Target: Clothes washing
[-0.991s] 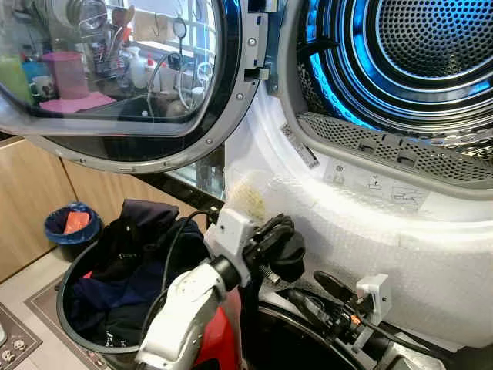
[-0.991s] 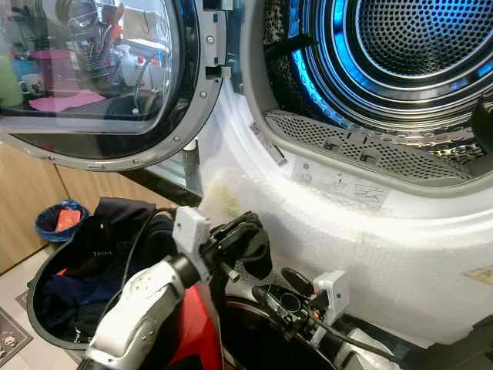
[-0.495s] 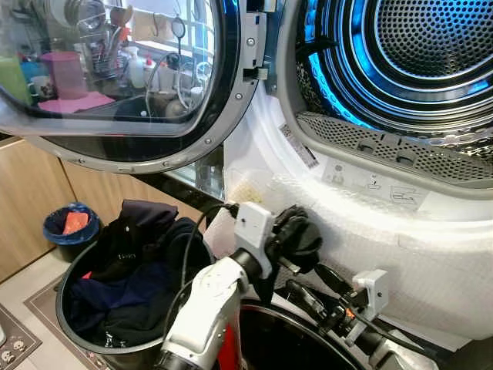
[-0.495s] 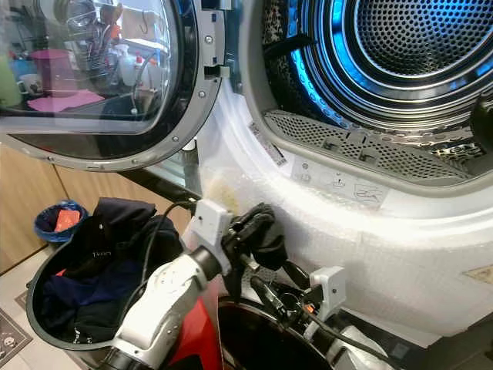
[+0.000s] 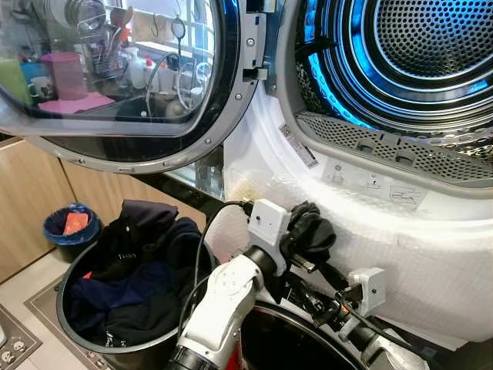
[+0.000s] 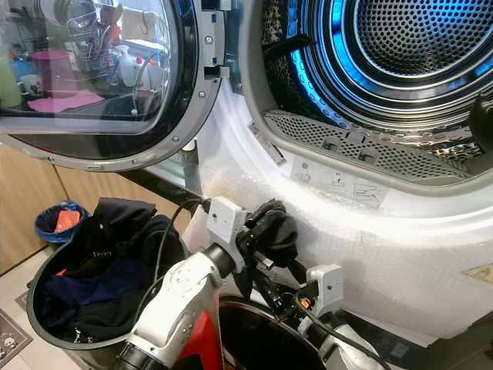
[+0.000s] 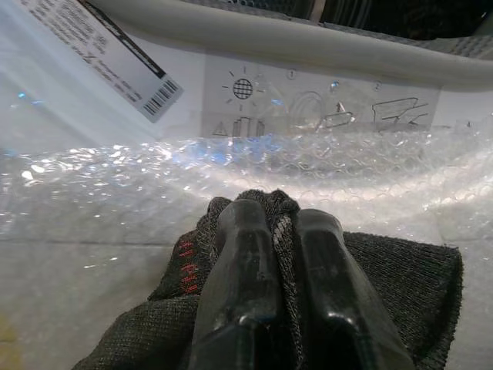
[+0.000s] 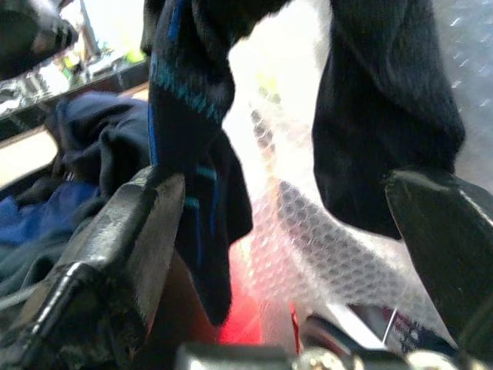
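Left wrist view: I see my left pincer (image 7: 281, 308) with its two black fingers (image 7: 239, 285) pressed together on a small dark grey knitted garment (image 7: 385, 285), which looks like a sock, right in front of the bubble-wrapped white front panel of the machine (image 7: 231, 185).
Left eye view: the same left pincer (image 5: 308, 239) holds the dark bundle up beside the panel, below the perforated grey lint grille (image 5: 400, 146) and the open steel drum lit blue (image 5: 416, 54).
Change: over the last second my left arm has carried the garment up and to the right, away from the round black laundry basket of dark clothes (image 5: 85, 351) and nearer the drum mouth.
Meaning: I judge this a carry in progress; the piece is out of the basket but not yet in the drum, so a further lift over the rim is needed.
Right pincer: my right pincer (image 8: 285, 223) stands wide and empty, low under the left one, with dark cloth hanging just ahead of it.
Door: the round glass door (image 5: 115, 69) is swung open to the left.
Risk: I think the dangling part could snag on the grille.
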Motion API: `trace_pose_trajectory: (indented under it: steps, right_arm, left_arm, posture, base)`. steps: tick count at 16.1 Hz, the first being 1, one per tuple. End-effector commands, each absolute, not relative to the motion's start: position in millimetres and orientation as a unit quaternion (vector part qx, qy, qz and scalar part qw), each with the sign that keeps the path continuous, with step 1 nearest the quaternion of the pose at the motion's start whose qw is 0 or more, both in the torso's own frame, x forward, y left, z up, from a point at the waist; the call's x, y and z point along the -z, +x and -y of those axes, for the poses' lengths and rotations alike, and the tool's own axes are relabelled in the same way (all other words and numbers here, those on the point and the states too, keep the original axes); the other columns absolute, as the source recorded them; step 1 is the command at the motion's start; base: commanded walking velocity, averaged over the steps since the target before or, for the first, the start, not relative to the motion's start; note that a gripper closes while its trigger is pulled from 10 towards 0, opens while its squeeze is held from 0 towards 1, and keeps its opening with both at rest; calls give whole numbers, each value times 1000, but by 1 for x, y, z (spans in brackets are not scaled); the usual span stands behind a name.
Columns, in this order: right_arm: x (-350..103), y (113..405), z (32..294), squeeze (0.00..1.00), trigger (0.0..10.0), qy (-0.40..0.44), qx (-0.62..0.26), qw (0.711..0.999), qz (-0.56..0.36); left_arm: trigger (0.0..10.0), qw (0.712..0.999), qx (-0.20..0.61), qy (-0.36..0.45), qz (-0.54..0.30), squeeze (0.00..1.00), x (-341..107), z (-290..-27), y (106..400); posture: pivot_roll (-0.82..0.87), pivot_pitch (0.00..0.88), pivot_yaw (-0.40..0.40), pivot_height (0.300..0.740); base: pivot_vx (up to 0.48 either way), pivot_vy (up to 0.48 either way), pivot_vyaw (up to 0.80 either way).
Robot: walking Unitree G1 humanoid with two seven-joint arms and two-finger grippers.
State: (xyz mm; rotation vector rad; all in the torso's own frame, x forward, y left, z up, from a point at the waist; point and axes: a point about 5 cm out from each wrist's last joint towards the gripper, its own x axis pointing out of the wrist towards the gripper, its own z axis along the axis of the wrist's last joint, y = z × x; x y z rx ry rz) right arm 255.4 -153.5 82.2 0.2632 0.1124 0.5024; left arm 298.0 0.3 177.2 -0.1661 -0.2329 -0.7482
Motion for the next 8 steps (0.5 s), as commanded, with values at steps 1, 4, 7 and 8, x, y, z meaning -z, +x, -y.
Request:
trace_pose_trajectory:
  steps: [1,4,7,8]
  right_arm:
    - [-87,259,158,0,10000,121,-227,965,-43]
    - [-88,261,158,0,10000,124,-219,967,-41]
    - [-90,264,161,0,10000,125,-190,973,-34]
    - [-90,265,162,0,10000,124,-180,975,-34]
  left_arm:
    - [10000,918,369,-77,124,0,-182,5,298]
    - [10000,918,367,-77,127,0,-183,8,298]
    - [10000,917,368,-78,129,0,-184,13,297]
    - [10000,917,370,-78,131,0,-184,15,296]
  posture:
    - [36,0,-49,740]
    - [32,0,-45,740]
    - [28,0,-40,740]
    - [27,0,-39,740]
  base:
    - [0,0,0]
    - [0,0,0]
    - [0,0,0]
    - [0,0,0]
